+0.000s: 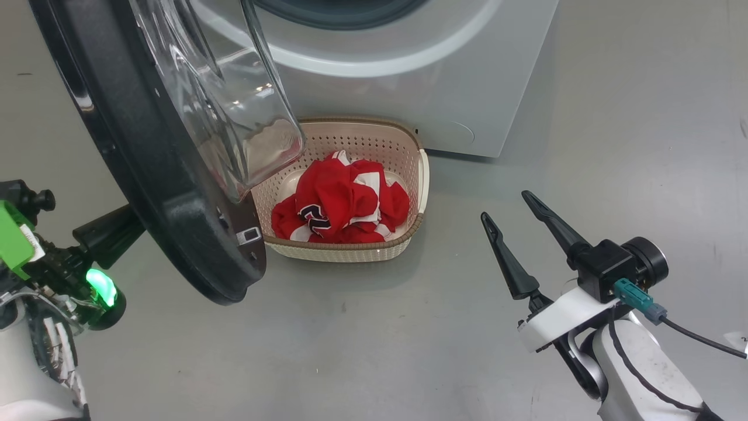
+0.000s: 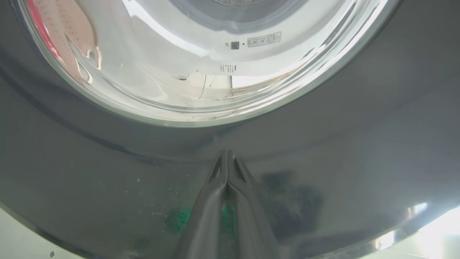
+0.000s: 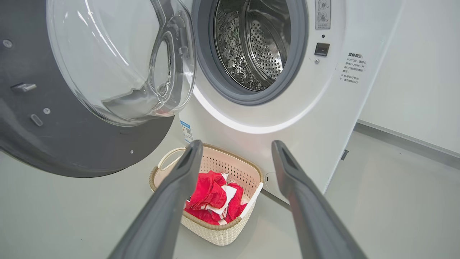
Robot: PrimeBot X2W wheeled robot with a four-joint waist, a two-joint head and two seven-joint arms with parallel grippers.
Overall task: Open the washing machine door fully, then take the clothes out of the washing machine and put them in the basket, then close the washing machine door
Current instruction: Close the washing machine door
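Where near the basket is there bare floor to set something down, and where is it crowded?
Bare floor lies between the basket and the right gripper, and right of the washing machine. Crowded: the basket's left, where the open door hangs close.

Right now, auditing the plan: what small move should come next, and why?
Probably push the washing machine door shut with the left gripper: its shut fingers point at the black rim, the clothes lie in the basket, and the drum looks empty.

My L gripper (image 2: 227,155), 8 o'clock in head view: fingers pressed together. R gripper (image 1: 505,206), 4 o'clock: fingers spread, pointing 11 o'clock.
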